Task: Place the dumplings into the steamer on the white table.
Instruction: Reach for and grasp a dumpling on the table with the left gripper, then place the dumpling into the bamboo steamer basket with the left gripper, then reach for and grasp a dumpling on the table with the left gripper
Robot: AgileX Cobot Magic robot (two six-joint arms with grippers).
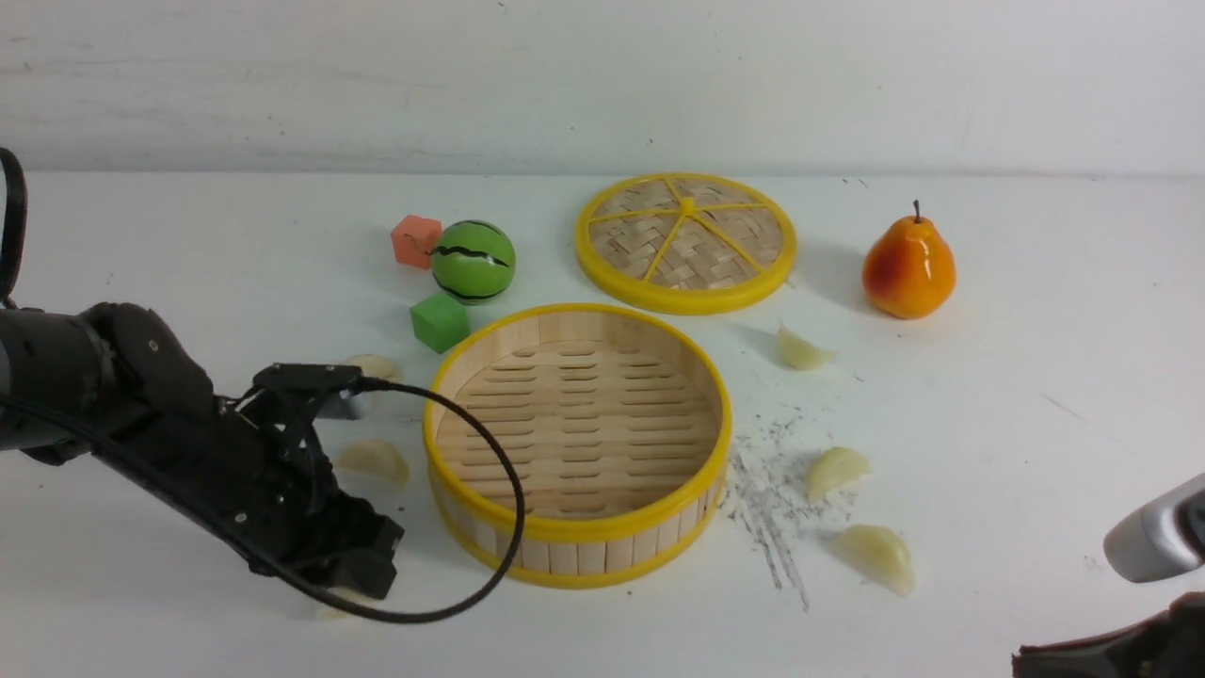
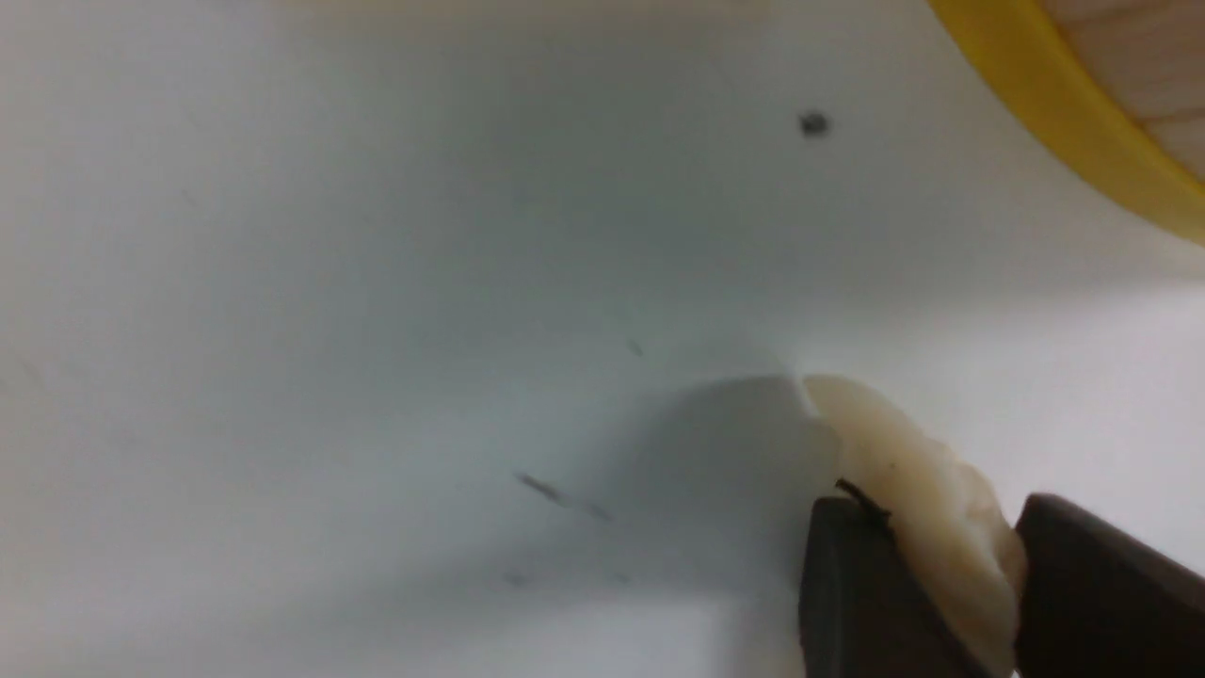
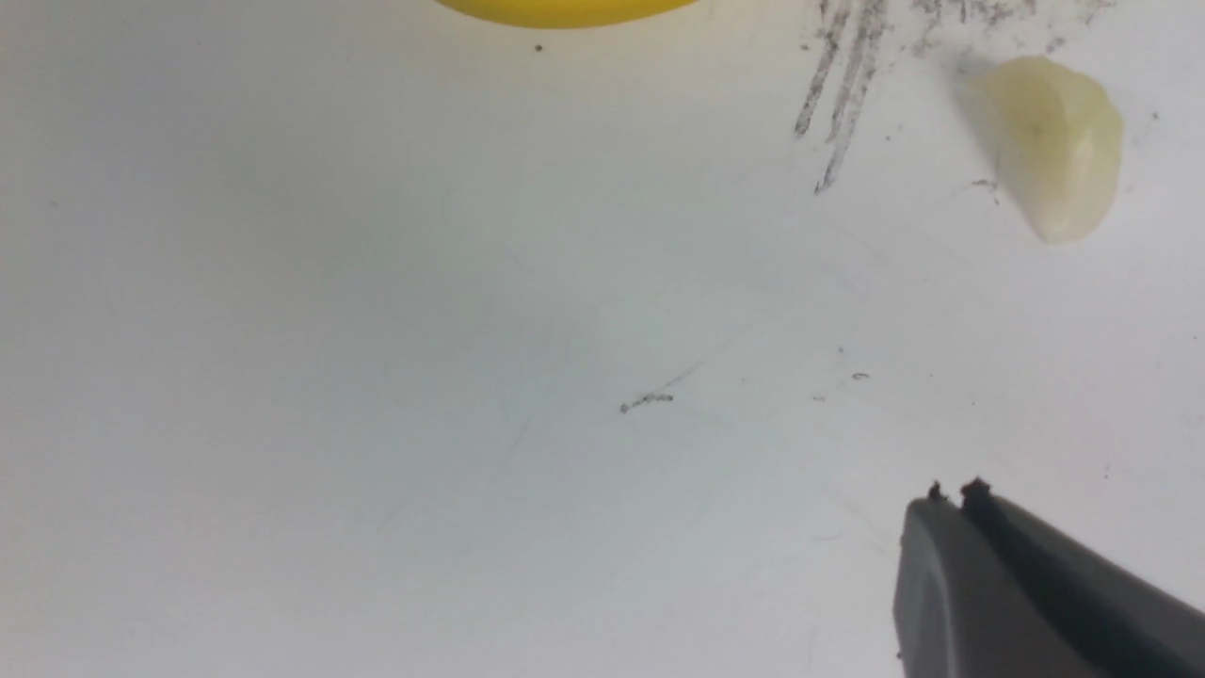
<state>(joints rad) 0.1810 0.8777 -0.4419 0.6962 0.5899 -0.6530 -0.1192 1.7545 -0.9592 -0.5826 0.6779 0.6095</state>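
Left pincer grips cream pleated crescent dumpling, seemingly resting on scuffed white counter, just beside round slat-walled yellow-rimmed wooden steamer. Other dumplings lie around steamer. Right pincer closed, empty.

orange pear, green cube, yellow-rimmed steamer

l arm low by front-left edge, l gripper pinching a dumpling; r gripper closed tight, over front-right corner.
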